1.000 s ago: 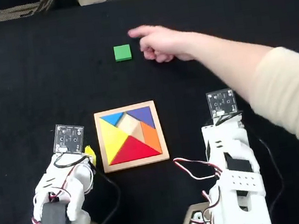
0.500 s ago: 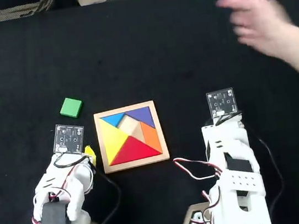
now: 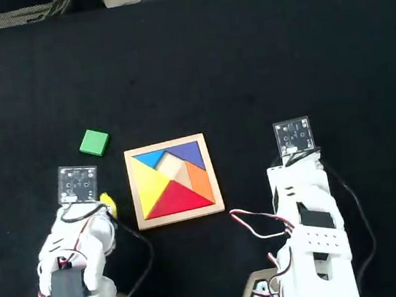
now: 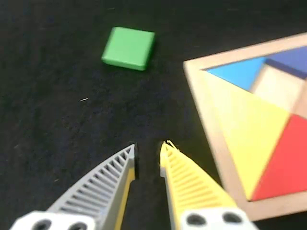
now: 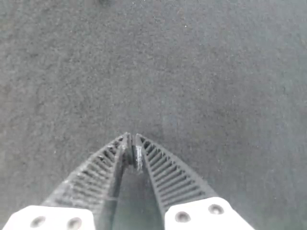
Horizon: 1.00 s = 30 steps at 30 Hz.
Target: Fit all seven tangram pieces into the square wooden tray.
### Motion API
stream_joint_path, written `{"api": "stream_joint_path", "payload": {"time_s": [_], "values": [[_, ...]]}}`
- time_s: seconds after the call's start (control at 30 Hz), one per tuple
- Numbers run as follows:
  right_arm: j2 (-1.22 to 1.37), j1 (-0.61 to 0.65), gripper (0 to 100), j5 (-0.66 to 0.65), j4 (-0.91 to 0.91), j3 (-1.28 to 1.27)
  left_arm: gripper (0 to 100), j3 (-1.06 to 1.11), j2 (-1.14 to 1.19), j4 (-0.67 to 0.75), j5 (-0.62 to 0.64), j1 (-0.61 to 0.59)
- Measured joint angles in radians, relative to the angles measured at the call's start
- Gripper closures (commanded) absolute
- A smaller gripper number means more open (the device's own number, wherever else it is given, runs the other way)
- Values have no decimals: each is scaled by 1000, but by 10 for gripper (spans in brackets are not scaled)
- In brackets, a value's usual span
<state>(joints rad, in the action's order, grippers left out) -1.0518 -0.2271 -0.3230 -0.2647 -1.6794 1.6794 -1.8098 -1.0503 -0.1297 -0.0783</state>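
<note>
The square wooden tray (image 3: 179, 214) lies on the black table between the two arms, with blue, purple, yellow, red and orange pieces in it around a pale wood-coloured middle. A green square piece (image 3: 94, 142) lies flat on the cloth just beyond the tray's far left corner. In the left wrist view the green square (image 4: 128, 48) is ahead of my left gripper (image 4: 148, 149), which hangs narrowly open and holds nothing, with the tray rim (image 4: 206, 125) beside it. My right gripper (image 5: 131, 143) is shut and empty over bare cloth to the right of the tray.
The left arm (image 3: 74, 240) and right arm (image 3: 306, 207) stand at the near edge on either side of the tray. Loose cables (image 3: 257, 225) run near the right arm's base. Black cloth covers the table to the far edge.
A person's hand moved the green square from the far middle to the tray's far left corner, then withdrew out of view. My left arm has shifted left.
</note>
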Motion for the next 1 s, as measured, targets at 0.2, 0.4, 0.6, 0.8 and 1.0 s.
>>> {"api": "stream_joint_path", "payload": {"time_s": [0.2, 0.4, 0.6, 0.8, 1.0], "values": [[0, 0, 987, 0, 0, 0, 902, 0, 0, 0, 0, -64], [0, 0, 987, 0, 0, 0, 902, 0, 0, 0, 0, -155], [0, 0, 987, 0, 0, 0, 905, 0, 0, 0, 0, -193], [0, 0, 987, 0, 0, 0, 902, 0, 0, 0, -2, -193], [-9, 0, 987, 0, -21, 0, 904, 0, 0, -15, -2, -247]]}}
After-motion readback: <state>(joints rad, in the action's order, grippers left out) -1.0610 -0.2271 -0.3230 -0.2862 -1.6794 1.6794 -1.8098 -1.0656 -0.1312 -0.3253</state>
